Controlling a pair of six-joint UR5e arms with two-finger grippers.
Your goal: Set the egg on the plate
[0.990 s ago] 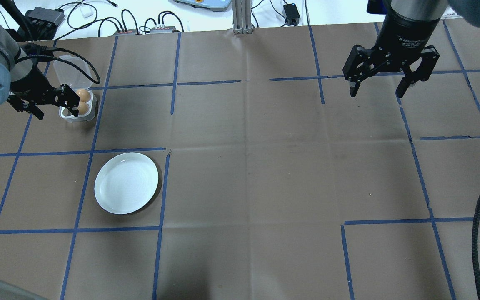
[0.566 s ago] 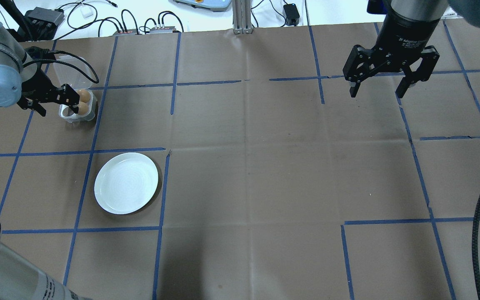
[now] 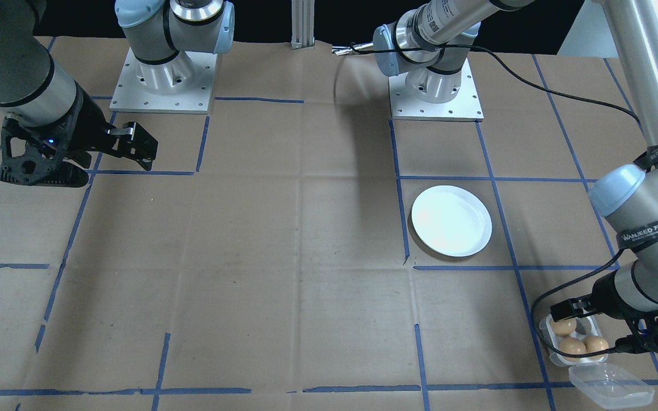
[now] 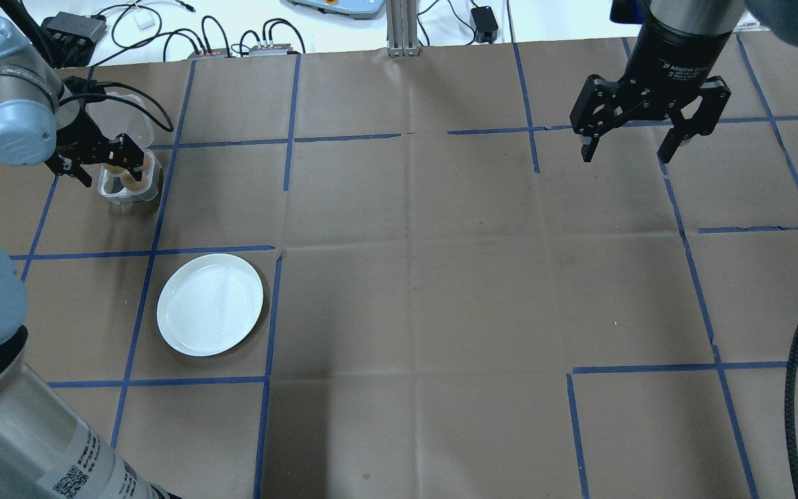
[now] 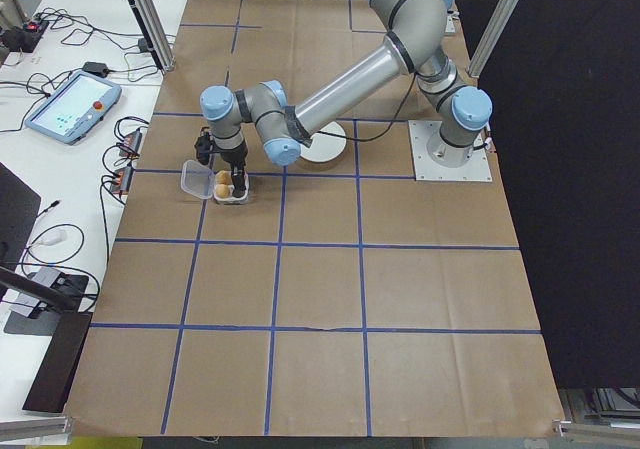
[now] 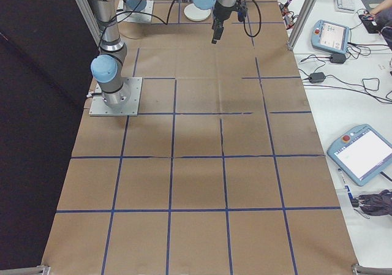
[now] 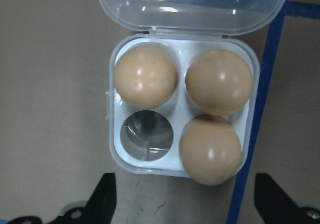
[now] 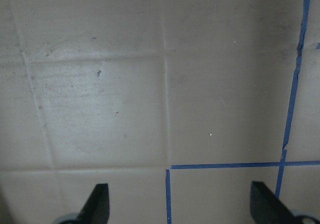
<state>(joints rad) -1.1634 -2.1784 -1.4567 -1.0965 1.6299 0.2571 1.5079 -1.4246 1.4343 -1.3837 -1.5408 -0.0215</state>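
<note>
A square white egg tray (image 7: pixel 181 44) holds three brown eggs (image 7: pixel 145 76) (image 7: pixel 218 82) (image 7: pixel 210 149). Its near-left cup (image 7: pixel 146 131) is bare, and its clear lid (image 7: pixel 192 7) lies folded back. My left gripper (image 7: pixel 187 204) (image 4: pixel 104 165) hangs open just above the tray (image 3: pixel 574 359) with nothing between its fingers. The round white plate (image 4: pixel 210 304) (image 3: pixel 450 220) sits bare on the brown paper, about a grid square nearer the robot than the tray. My right gripper (image 4: pixel 626 154) (image 8: pixel 182 209) hovers open over bare paper at the far right.
Cables and small boxes (image 4: pixel 233 41) lie past the table's far edge beside an aluminium post (image 4: pixel 402 28). A thick black cable (image 4: pixel 797 374) runs along the right edge. Blue tape lines grid the paper. Both arm bases (image 3: pixel 160 80) (image 3: pixel 434 88) stand at the robot's side.
My left gripper has swung right and further back, from beside the tray's left edge to above its cups. The right arm, the plate and the eggs have stayed put.
</note>
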